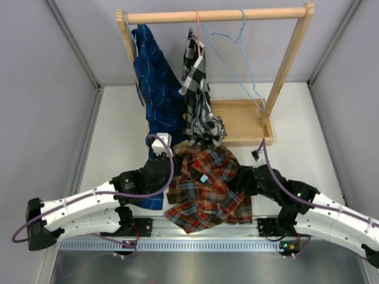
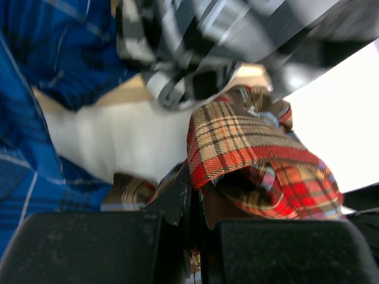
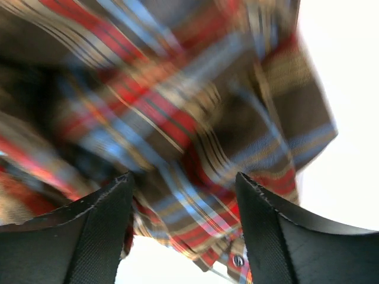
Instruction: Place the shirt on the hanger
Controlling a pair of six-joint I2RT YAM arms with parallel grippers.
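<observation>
The left end effector (image 2: 190, 204) grips the shirt (image 1: 204, 183) edge. The right end effector (image 3: 183, 198) is released at its other side

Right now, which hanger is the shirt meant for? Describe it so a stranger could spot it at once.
Find the wooden rack at the back of the scene and follow its top rail toward the right. There hangs the light blue wire hanger, tilted. Unlike the pink-red hanger beside it, which carries the black-and-white checked shirt, it is bare.
</observation>
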